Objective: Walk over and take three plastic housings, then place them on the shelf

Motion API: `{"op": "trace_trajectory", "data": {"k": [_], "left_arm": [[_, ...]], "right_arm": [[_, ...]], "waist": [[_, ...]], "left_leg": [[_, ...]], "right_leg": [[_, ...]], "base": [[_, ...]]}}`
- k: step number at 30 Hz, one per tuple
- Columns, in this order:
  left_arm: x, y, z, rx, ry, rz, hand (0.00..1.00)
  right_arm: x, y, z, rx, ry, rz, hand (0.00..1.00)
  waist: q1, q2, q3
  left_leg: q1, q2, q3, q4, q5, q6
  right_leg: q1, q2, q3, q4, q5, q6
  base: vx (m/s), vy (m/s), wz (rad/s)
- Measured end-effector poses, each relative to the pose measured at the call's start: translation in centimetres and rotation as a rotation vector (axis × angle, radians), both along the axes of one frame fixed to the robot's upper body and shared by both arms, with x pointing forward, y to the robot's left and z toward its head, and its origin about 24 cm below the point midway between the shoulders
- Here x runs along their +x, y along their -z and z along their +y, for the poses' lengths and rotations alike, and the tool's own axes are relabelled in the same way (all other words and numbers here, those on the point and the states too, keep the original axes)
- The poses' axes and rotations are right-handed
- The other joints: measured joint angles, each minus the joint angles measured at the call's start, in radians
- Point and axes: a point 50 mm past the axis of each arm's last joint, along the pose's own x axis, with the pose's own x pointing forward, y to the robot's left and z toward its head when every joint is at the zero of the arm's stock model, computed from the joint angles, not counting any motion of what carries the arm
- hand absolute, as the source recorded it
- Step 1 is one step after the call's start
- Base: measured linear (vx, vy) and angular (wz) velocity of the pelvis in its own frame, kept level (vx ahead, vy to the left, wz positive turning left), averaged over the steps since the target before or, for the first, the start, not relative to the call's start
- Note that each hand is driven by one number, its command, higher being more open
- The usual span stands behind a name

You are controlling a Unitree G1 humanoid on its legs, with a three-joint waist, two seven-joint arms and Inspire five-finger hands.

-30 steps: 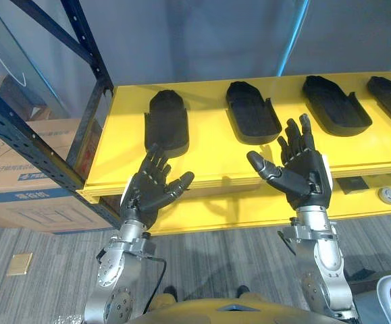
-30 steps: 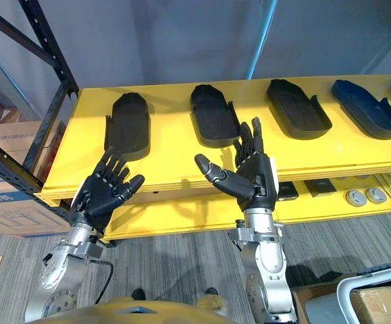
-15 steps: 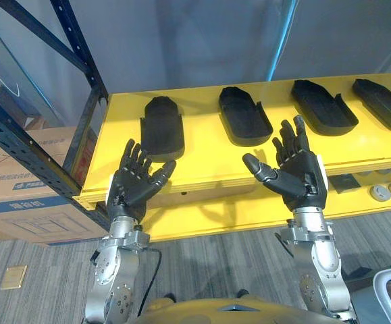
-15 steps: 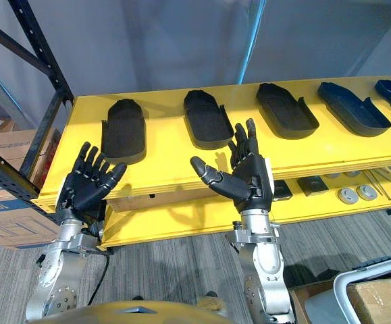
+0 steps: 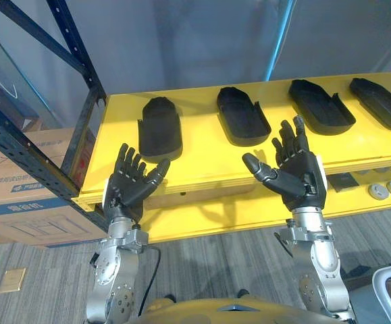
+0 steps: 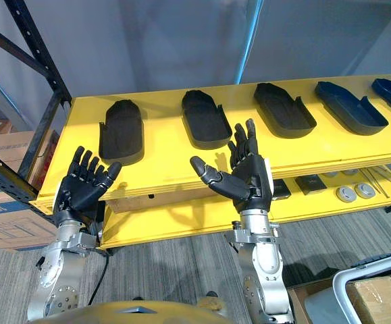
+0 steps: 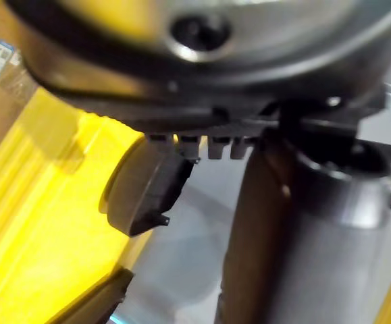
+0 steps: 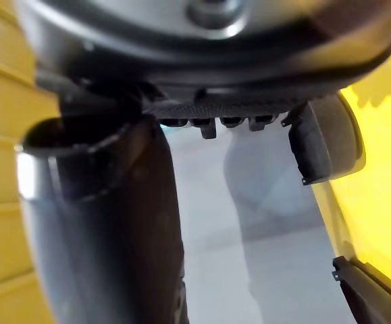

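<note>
Several black plastic housings lie in a row on the yellow shelf (image 5: 202,152): the leftmost housing (image 5: 160,128), a second housing (image 5: 242,116), a third housing (image 5: 320,106) and more to the right. My left hand (image 5: 131,185) is raised and open, palm up, over the shelf's front edge just short of the leftmost housing and holding nothing. My right hand (image 5: 296,175) is also open and empty, fingers spread, in front of the second housing. The left wrist view shows a housing (image 7: 144,192) past the hand, and so does the right wrist view (image 8: 327,138).
A dark blue rack upright (image 5: 80,61) stands at the shelf's left end, with cardboard boxes (image 5: 19,196) behind it. A lower yellow level holds small round parts (image 5: 377,191). A white-rimmed cart with a box (image 6: 371,290) stands at the lower right on grey carpet.
The view has drawn back slightly from the shelf. My left hand has drifted left and back off the leftmost housing's near end. The right hand keeps its open pose.
</note>
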Motion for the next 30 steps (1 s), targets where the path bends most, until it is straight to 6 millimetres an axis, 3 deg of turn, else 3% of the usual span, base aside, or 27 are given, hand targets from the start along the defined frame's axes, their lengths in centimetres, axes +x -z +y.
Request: {"op": "trace_trajectory", "data": {"k": [14,22,30], "left_arm": [[0.06,0.86,-0.38,0.007,0.021,0.088,1.00],[0.06,0.89,-0.39,0.006,0.018,0.097,1.00],[0.90,0.19,-0.39,0.004,-0.010,0.070,1.00]], "right_arm": [[0.03,0.02,-0.01,-0.001,-0.001,0.004,1.00],[0.01,-0.30,0.13,-0.037,-0.004,-0.004,1.00],[0.00,-0.56,0.17,-0.040,-0.013,-0.016,1.00]], "waist": [[-0.025,0.001,0.001],[-0.027,0.025,0.024],[-0.030,0.029,0.058]], "left_leg": [[-0.001,-0.002,0.017,-0.001,0.000,0.001],[-0.002,-0.001,0.022,0.000,0.000,0.001],[-0.004,-0.002,0.026,0.003,-0.001,0.001]], "right_leg": [[-0.017,-0.001,0.021,0.000,0.003,0.004],[-0.023,0.000,0.028,0.000,0.003,0.004],[-0.028,0.000,0.031,0.002,0.003,0.004]], "base": [[0.00,0.008,-0.04],[0.00,0.001,-0.01],[0.00,0.001,-0.01]]}}
